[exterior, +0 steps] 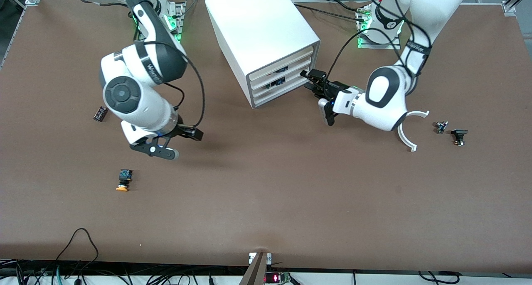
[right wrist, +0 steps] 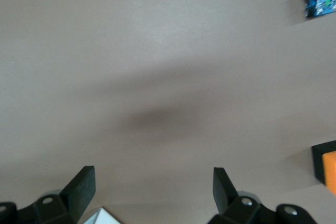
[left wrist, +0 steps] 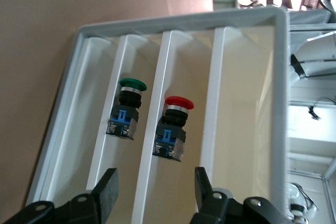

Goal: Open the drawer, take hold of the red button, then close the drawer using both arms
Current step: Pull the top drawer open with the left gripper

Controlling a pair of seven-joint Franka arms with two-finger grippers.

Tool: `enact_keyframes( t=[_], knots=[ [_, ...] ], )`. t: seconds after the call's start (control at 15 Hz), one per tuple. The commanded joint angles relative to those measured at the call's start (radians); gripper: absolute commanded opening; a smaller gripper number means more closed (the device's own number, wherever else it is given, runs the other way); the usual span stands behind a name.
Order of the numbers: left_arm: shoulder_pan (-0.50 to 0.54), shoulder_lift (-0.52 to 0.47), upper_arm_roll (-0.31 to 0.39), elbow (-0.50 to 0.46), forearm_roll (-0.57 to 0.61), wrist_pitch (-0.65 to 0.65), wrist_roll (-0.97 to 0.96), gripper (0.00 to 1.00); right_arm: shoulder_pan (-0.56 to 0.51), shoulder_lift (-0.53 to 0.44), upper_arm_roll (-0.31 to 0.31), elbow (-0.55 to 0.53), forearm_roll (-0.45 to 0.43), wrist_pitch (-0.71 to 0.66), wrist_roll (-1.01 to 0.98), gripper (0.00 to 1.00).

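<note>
The left arm's black two-finger pincer (exterior: 311, 80) is standing level with the front of the big white cabinet (exterior: 259, 35), pointing at its stack of three cream-white slat-fronted drawers (exterior: 280, 79), with its fingers spread apart and holding nothing. The left wrist view is showing a white plastic frame divided by slats (left wrist: 157, 145), and lying in it are the small push button with a red mushroom cap and black-and-blue body (left wrist: 173, 129) and, one compartment over, a like button with a green cap (left wrist: 126, 109); from the front view it cannot be told how far any drawer is standing out. The chief hazard appears to be a mistaken pick: the two buttons are lying near each other, and a pincer drifting off line could be closing on the green one or pinching a slat instead. A second hazard is the fingers catching the frame's rim on entry and shoving the cabinet along the brown tabletop (exterior: 291, 202). The right arm's pincer (exterior: 189, 134) is hovering open and empty over bare tabletop toward the right arm's end, and is moving; a similar button with an orange-yellow cap (exterior: 123, 181) is lying on the tabletop nearer the front camera, and should not be taken for the target.
</note>
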Motion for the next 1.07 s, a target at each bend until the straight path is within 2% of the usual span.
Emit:
enact_keyframes(
  t=[0.0,0.13,0.4,0.6,0.73,0.93,1.0],
  knots=[
    [0.002,0.049,-0.012,-0.021,-0.036,0.011,0.115,0.65,0.041,0.024,-0.006,0.042,-0.004,-0.015,0.078,0.99],
    [0.002,0.085,-0.015,-0.027,-0.048,0.011,0.158,0.65,0.061,0.024,-0.006,0.042,-0.004,-0.013,0.126,0.99],
    [0.0,0.096,-0.019,-0.116,-0.11,0.011,0.253,0.61,0.101,0.021,-0.006,0.044,-0.004,-0.015,0.183,0.99],
    [0.0,0.106,-0.022,-0.132,-0.137,0.006,0.281,0.54,0.143,0.004,-0.006,0.044,-0.005,-0.021,0.207,0.99],
    [0.008,0.106,-0.053,-0.136,-0.17,0.004,0.281,0.54,0.179,-0.008,-0.004,0.044,-0.005,-0.038,0.242,0.99],
    [0.0,0.107,-0.056,-0.136,-0.196,0.004,0.281,0.53,0.214,-0.02,-0.004,0.044,-0.005,-0.061,0.269,0.99],
    [0.0,0.107,-0.059,-0.139,-0.203,0.004,0.281,0.46,0.228,-0.026,-0.004,0.044,-0.005,-0.064,0.269,0.99]
  ],
)
